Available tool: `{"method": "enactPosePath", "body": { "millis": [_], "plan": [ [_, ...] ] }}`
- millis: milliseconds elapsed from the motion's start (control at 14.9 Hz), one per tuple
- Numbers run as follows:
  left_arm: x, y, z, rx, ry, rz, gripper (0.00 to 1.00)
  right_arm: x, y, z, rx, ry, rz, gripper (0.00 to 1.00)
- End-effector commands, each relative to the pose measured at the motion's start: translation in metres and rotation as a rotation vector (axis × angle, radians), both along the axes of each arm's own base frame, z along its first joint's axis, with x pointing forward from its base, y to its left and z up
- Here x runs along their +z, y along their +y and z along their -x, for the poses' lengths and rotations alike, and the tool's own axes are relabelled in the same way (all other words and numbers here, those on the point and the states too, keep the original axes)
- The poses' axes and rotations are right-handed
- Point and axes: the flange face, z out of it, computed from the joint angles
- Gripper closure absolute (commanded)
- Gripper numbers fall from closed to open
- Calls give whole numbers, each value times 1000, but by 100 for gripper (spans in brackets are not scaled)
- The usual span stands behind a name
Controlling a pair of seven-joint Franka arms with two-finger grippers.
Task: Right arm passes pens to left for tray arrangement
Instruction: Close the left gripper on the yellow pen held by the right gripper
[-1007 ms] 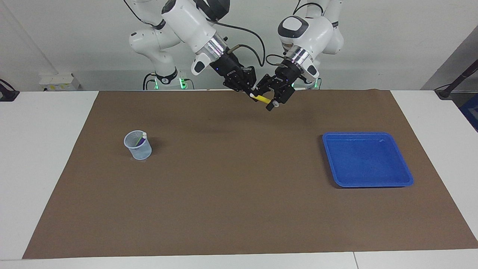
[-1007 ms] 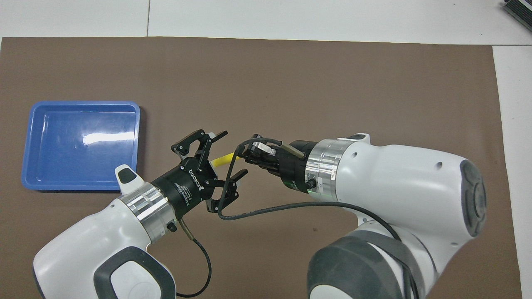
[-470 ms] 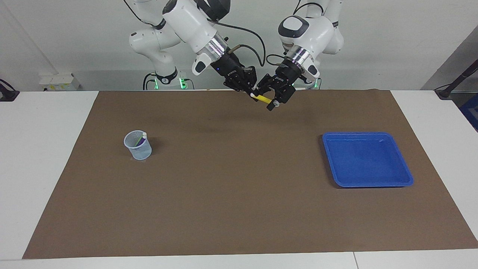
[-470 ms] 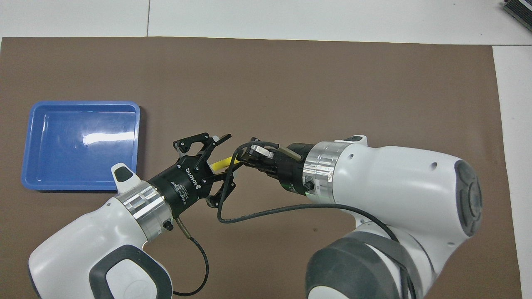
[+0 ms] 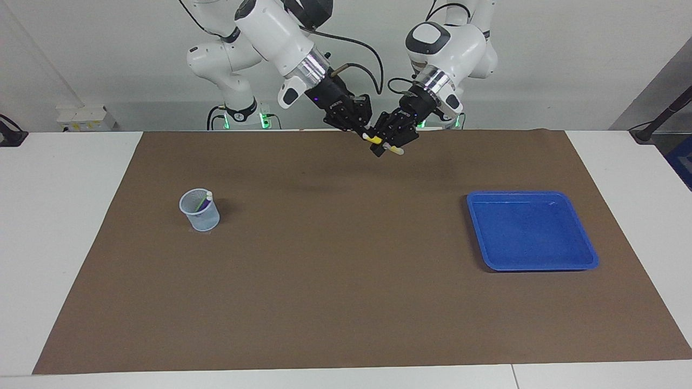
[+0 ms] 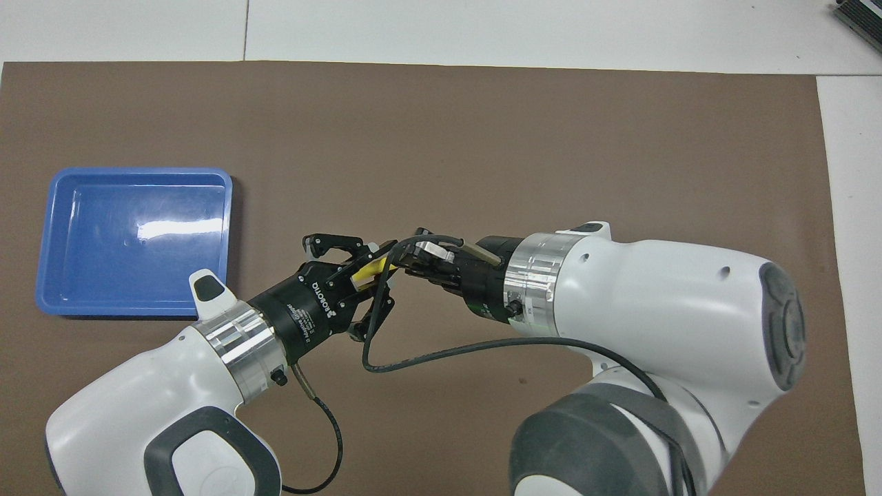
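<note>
Handover in the air over the mat (image 5: 346, 281), at the robots' edge of the table (image 5: 70, 216). The right gripper (image 5: 361, 128) was closed on the yellow pen and the left gripper (image 5: 387, 145), marked "ROBOTIQ", was closing on it. The tray (image 5: 486, 259) lay toward the left arm's end, the cup (image 5: 200, 212) of pens toward the right arm's.

"ROBOTIQ" on the left claw (image 6: 368, 270)

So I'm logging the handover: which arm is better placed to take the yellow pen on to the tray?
Left. The left gripper has the yellow pen between its fingers, and the tray lies at that arm's end of the table.
</note>
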Motion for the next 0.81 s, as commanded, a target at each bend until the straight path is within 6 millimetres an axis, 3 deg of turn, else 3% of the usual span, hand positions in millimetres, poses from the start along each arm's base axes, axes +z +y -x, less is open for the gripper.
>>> {"method": "enactPosePath", "body": {
  "millis": [0, 336, 738],
  "plan": [
    [11, 19, 5, 0, -26, 2, 42, -5, -4, 6, 31, 11, 1, 100],
    [16, 33, -1, -35, -22, -9, 41, -5, -4, 6, 32, 10, 1, 100],
    [16, 33, -1, -27, -30, -15, 47, -7, -6, 5, 34, 10, 4, 100]
  ]
}}
